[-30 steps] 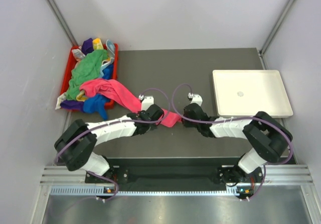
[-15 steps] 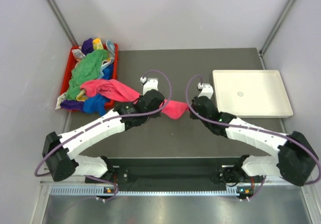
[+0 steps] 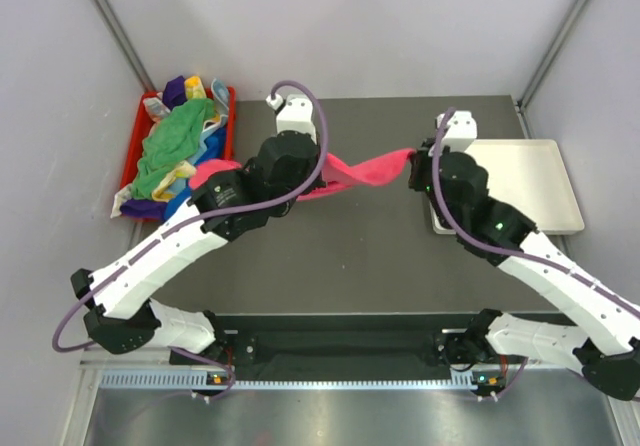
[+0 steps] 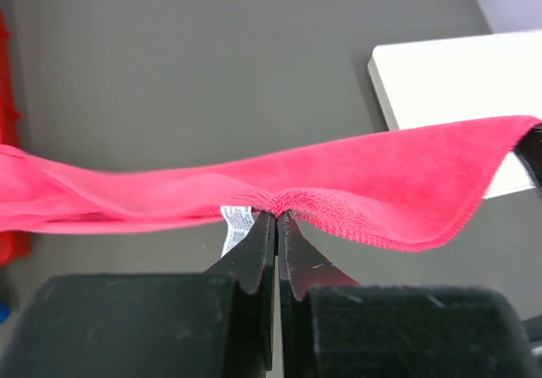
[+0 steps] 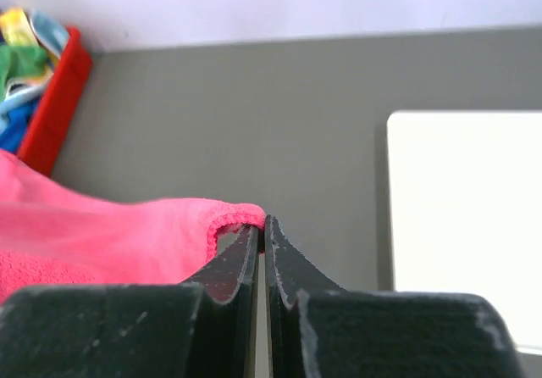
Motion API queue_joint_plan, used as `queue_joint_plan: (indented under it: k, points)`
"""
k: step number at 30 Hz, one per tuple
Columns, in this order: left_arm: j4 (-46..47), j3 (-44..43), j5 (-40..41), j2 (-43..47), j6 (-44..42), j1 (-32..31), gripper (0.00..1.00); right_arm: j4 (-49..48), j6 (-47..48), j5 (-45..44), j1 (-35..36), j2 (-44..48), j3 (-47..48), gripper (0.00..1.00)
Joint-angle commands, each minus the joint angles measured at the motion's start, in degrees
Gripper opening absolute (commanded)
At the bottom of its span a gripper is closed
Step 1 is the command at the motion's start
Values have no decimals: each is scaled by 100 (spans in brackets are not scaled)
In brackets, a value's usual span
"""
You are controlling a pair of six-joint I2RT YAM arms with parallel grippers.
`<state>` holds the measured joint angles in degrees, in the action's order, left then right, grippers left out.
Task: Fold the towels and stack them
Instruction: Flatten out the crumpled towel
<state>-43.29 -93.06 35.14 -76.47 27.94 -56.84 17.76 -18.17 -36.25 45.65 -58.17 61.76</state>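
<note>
Pink towel (image 3: 365, 171) clamped tight in both end effectors (image 4: 276, 217) (image 5: 261, 225).

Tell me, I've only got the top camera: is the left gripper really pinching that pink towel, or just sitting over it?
Observer: Pinching. In the left wrist view the left gripper is shut on the hem of the pink towel, right beside its white tag.
Operator: And the right one?
Observer: The right wrist view shows the right gripper shut on a hemmed corner.
Operator: Is the cloth between them flat?
Observer: No, it puckers at the left grip and lies in folds toward the red bin.
</note>
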Motion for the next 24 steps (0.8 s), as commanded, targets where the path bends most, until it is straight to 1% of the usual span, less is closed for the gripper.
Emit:
queue_joint_plan:
  k: [1, 7, 12, 14, 19, 23, 24]
  points:
    - [74, -659, 389, -61, -447, -29, 0, 228, 735, -400, 41, 122, 827, 0]
    - [434, -1275, 494, -26, -887, -20, 0, 395, 1184, -401, 41, -18, 1803, 0]
    - [927, -1320, 503, 114, -1230, -20, 0, 413, 1474, -243, 49, -115, 2488, 0]
    - [1067, -1347, 468, 123, -1378, -20, 0, 413, 1527, -41, 41, -194, 2665, 0]
    - [1182, -1452, 266, 158, -1441, -20, 0, 553, 1685, 346, 41, -256, 3052, 0]
    - [1314, -1487, 169, 237, -1607, -20, 0, 588, 1773, 434, 49, -142, 3158, 0]
    - [1349, -1531, 100, 264, -1643, -29, 0, 614, 1965, 452, 49, -142, 3271, 0]
